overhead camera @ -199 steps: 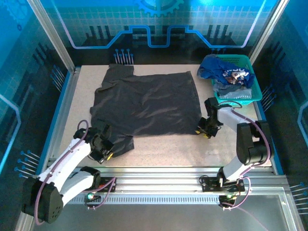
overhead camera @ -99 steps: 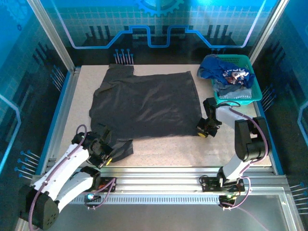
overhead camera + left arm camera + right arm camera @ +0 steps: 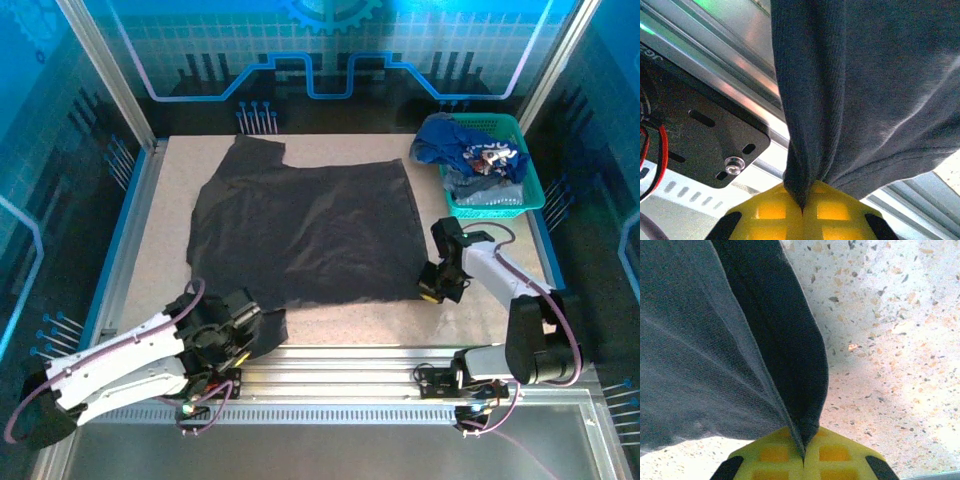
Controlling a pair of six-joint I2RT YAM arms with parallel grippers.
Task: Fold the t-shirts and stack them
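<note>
charcoal t-shirt (image 3: 305,228) flat, other t-shirts (image 3: 468,152) heaped

In the left wrist view the left end effector (image 3: 802,212) is cut off by the bottom edge. What shows of its yellow pads (image 3: 767,210) is their tops, pressed together on a pinch of the charcoal-grey t-shirt (image 3: 865,90). The cloth runs off the top and right edges and hides the desk (image 3: 951,172) but for a sliver at the right edge. The right wrist view cuts the right end effector (image 3: 804,452) the same way, with the shirt leaving by the top and left edges. From above, the shirt's near-left corner spreads out to the right from under the left gripper. In the teal basket (image 3: 531,190) the royal-blue t-shirt (image 3: 445,140) and the pale grey-blue t-shirts (image 3: 480,192) lie heaped. Their number cannot be told, the print is too small to read, and the basket's floor is covered.
</note>
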